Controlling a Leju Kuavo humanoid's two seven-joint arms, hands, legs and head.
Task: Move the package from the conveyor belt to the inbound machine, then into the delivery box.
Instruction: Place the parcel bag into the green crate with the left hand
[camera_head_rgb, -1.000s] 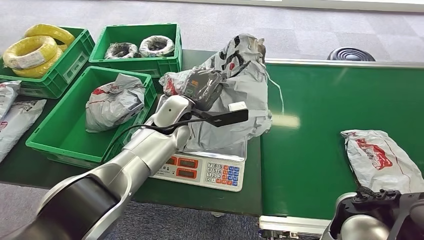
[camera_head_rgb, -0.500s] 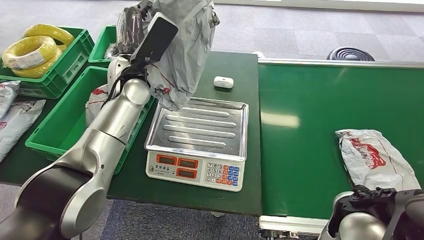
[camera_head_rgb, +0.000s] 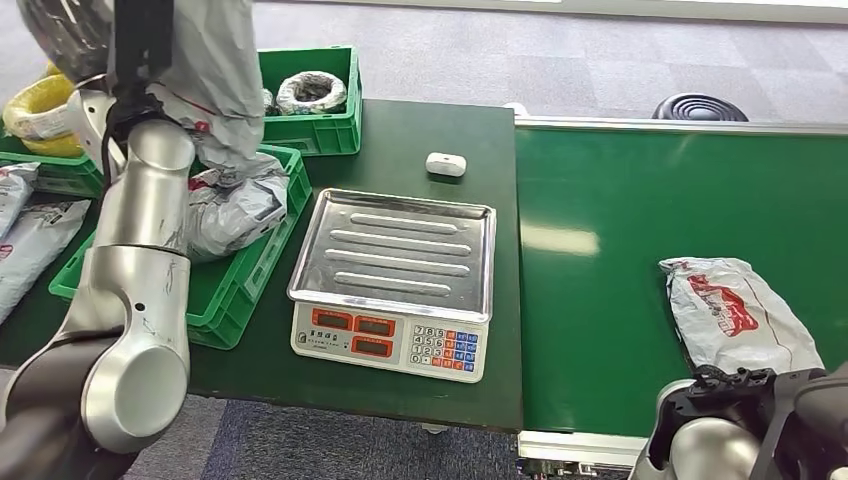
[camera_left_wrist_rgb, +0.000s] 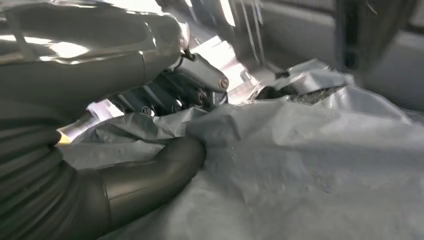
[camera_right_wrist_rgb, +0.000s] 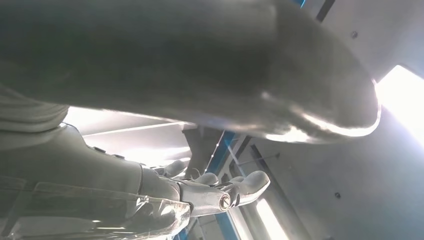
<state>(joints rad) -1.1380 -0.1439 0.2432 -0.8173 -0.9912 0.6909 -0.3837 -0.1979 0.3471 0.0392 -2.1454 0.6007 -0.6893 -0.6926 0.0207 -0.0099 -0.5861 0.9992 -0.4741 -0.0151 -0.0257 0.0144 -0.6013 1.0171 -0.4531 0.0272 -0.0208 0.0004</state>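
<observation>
Above green crate, package seemingly upright.

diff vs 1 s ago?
The left hand lifted the grey package off the scale tray and swung it left, above the green crate. The conveyor package drifted slightly left. The right hand stayed low, holding nothing.

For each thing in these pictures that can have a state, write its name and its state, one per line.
Grey package: lifted, held over the near green crate.
Left hand: grips the grey package.
Right hand: holds nothing, fingers apart.
Scale tray: bare.
Package on the conveyor belt: lying flat.
</observation>
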